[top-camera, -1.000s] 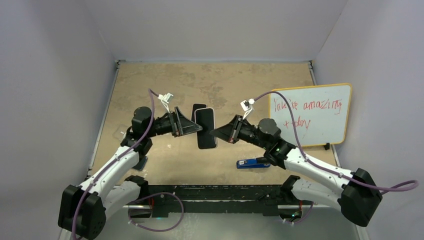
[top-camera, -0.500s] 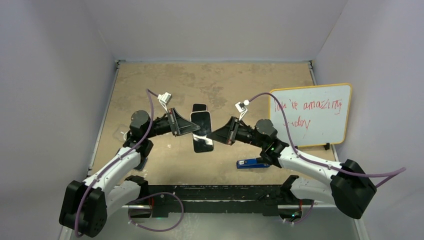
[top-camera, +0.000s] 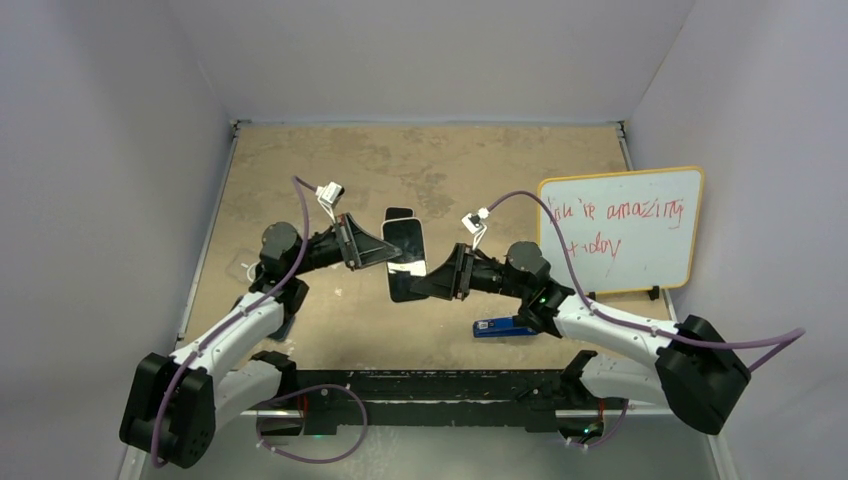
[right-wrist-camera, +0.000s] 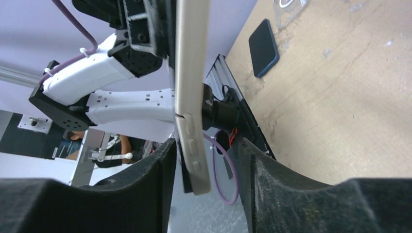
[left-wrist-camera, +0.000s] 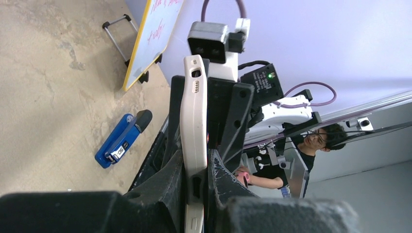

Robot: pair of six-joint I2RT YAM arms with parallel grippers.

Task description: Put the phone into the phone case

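The phone (top-camera: 405, 262), with a black screen, hangs in a pale case above mid-table, so fitting it into the case is already under way. The left gripper (top-camera: 384, 256) is clamped on its left edge. The right gripper (top-camera: 420, 288) has its jaws apart around the near end. A black slab (top-camera: 399, 214), perhaps another phone, lies just beyond.

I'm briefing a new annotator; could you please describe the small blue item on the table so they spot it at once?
Find the whiteboard with red writing at the right side of the table. Below its lower left corner, by the right arm, lies the small blue item. It alone is bright blue: a slim bar with a black part and white label.
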